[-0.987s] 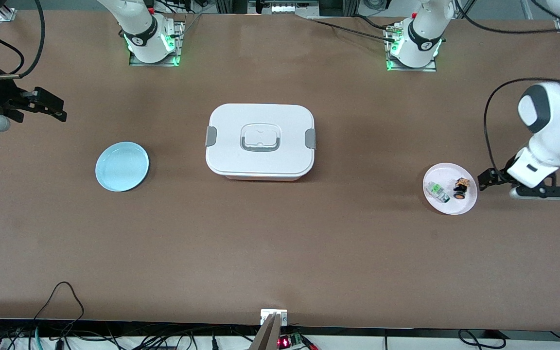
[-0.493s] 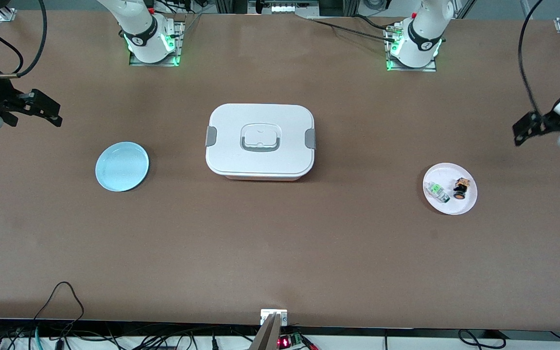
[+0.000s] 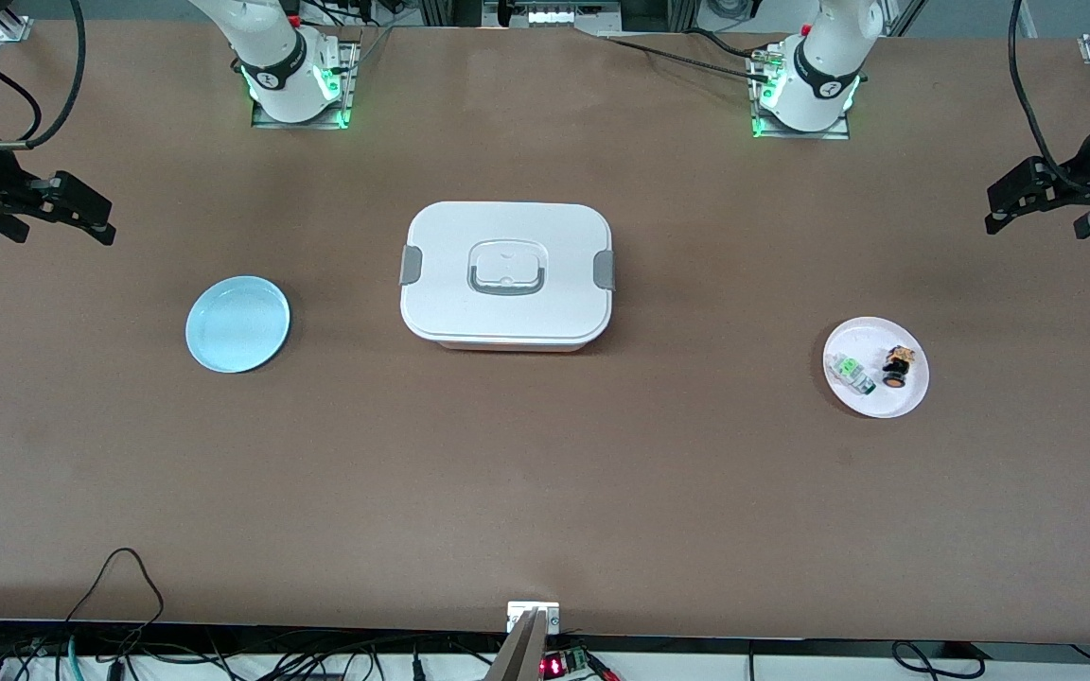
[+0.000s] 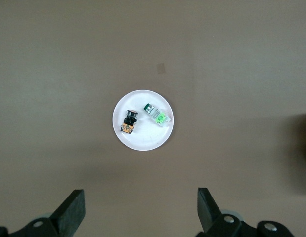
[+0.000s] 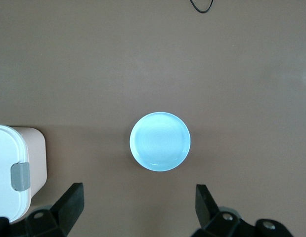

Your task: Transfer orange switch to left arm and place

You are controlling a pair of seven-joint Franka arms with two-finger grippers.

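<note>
The orange switch [image 3: 897, 367] lies on a small white plate [image 3: 871, 336] toward the left arm's end of the table, beside a green-and-white component [image 3: 854, 373]. In the left wrist view the switch [image 4: 129, 122] and plate [image 4: 143, 140] show well below my left gripper [image 4: 141, 210], which is open and empty. In the front view the left gripper [image 3: 999, 208] hangs in the air near the table's end. My right gripper [image 3: 100, 219] is open and empty, up in the air at the right arm's end. The white box [image 3: 506, 274] stands mid-table between the plates.
A light blue plate [image 3: 237, 323] lies empty toward the right arm's end; it also shows in the right wrist view [image 5: 160, 141] beside the box's corner [image 5: 12, 168]. Cables [image 3: 119, 586] hang along the table edge nearest the front camera.
My left gripper has risen from beside the white plate and swung out toward the table's end. My right gripper has shifted slightly. The switch has not moved.
</note>
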